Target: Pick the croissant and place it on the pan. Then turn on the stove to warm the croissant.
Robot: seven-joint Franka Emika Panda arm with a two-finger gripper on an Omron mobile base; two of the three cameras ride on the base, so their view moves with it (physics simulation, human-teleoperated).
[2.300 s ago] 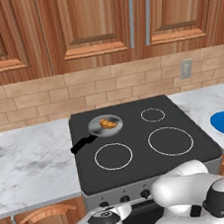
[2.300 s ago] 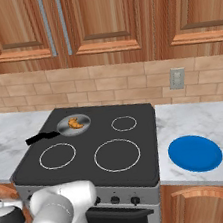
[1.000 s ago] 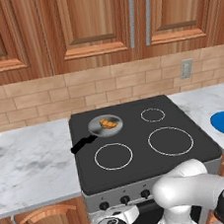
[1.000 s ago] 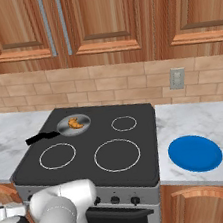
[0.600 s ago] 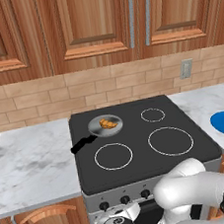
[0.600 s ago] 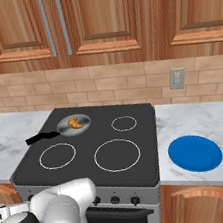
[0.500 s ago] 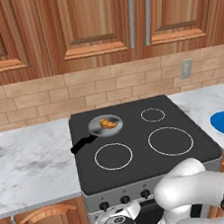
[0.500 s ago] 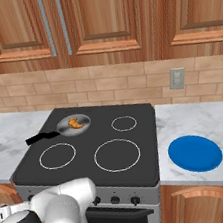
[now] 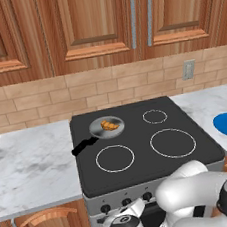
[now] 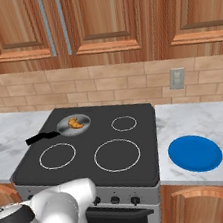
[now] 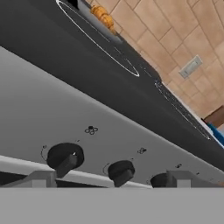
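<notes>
A home kitchen: a black glass stove (image 9: 145, 147) with white ring burners and front knobs (image 11: 64, 158) sits between marble counters (image 9: 28, 163), backed by tan brick tile (image 10: 105, 86) and wooden wall cabinets (image 9: 92, 25).

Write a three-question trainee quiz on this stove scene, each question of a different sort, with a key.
1. True or false: the small golden curved croissant lies in the round grey metal frying pan.
2. On which burner of the black glass cooktop does the pan sit? A back left B front right C back right
3. Fill in: the flat round plate on the marble counter is ___ in colour.

Key: 1 true; 2 A; 3 blue.
</notes>
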